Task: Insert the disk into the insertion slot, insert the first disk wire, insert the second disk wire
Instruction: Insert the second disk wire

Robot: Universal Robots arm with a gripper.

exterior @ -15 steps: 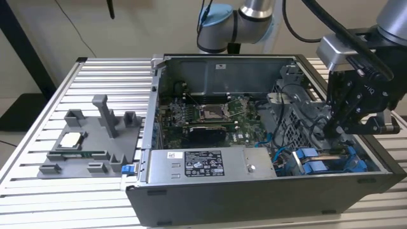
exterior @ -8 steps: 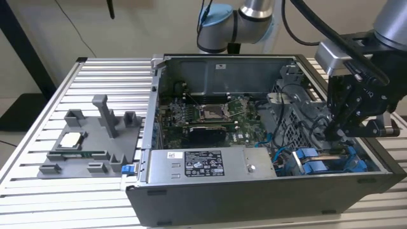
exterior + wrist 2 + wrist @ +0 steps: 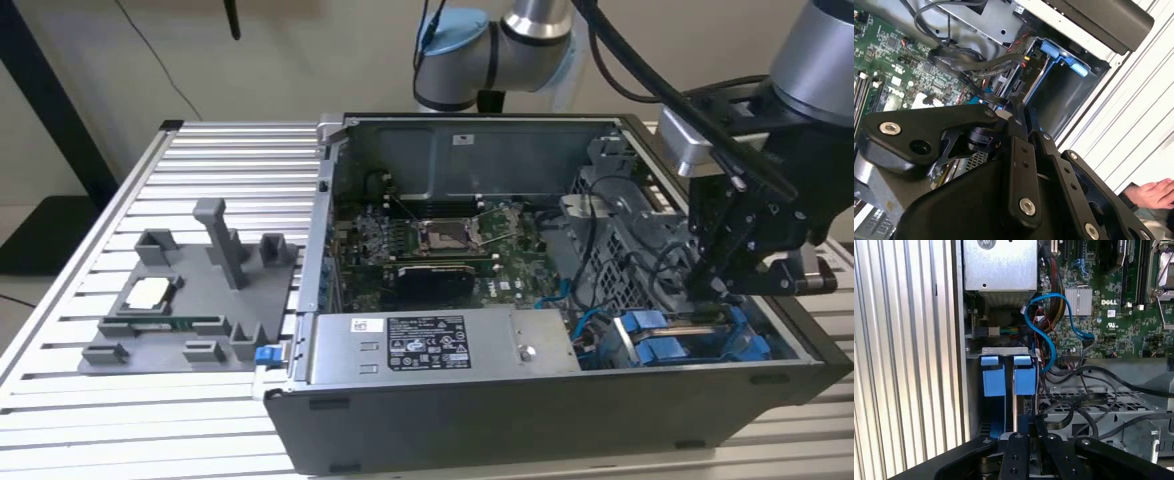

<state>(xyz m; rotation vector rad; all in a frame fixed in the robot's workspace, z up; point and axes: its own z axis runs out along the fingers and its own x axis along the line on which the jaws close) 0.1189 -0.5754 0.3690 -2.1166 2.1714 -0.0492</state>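
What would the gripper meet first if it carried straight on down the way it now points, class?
Most likely the disk, edge-up in its blue carrier in the insertion slot. The gripper points down right over it in the exterior view. Depth is unclear, so contact cannot be told.

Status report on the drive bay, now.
End effector down at the insertion slot. Disk with blue carrier seated in the bay. Black cables and blue cable crowd alongside.

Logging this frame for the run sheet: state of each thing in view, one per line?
computer case: side open, lying on the slatted table.
disk: in the insertion slot, blue tabs showing.
gripper: down over the disk, shut.
blue cable: loose loop beside the slot.
grey tray: on the table, beside the case.
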